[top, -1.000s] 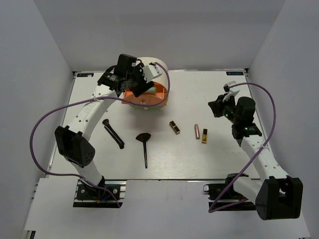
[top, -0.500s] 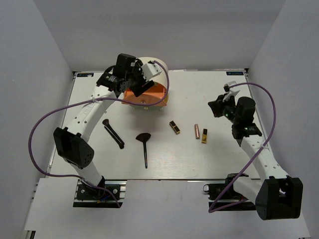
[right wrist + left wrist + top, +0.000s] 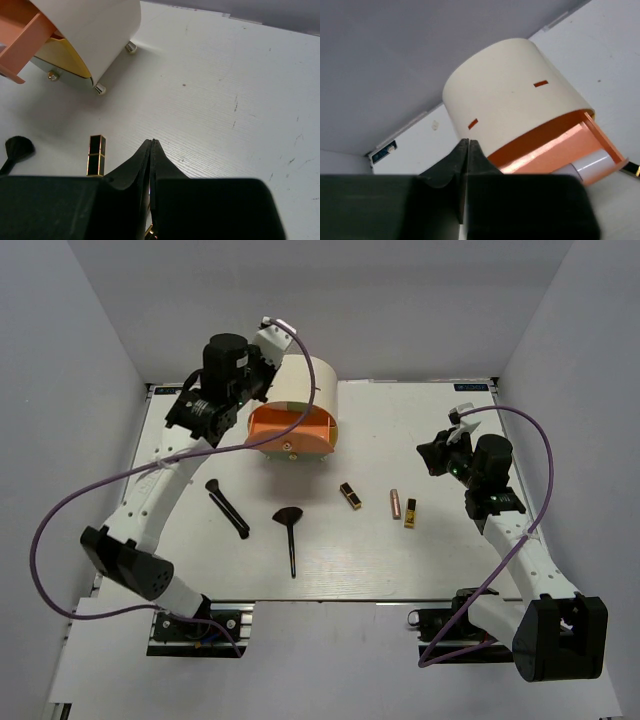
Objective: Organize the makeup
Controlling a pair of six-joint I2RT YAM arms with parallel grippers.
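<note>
Up at the far left of the surface [image 3: 420, 560], the left tool [image 3: 468, 142] hangs in the air above the front of the round cream box [image 3: 308, 388]. Its two black fingers are pressed together along a thin seam, with nothing between them. The box's orange drawer [image 3: 290, 428] is pulled out toward the arms. From the left wrist a white cylinder [image 3: 592, 165] shows lying inside it; whether that is a bottle or a cap I cannot tell. The yellow drawer [image 3: 60, 59] sits just under the orange one. The other makeup lies loose on the surface in front of the box. A thin black stick brush [image 3: 228, 508] lies on a slant at the left. A black fan brush [image 3: 290, 535] is near the middle with its handle toward the arms. To its right come a black-and-gold lipstick [image 3: 350, 495], a rose-gold tube [image 3: 395, 503] and, just beside that, a second lipstick [image 3: 410, 513]. The right tool [image 3: 151, 142] hovers over the right side, fingers together and empty, apart from all of them.
</note>
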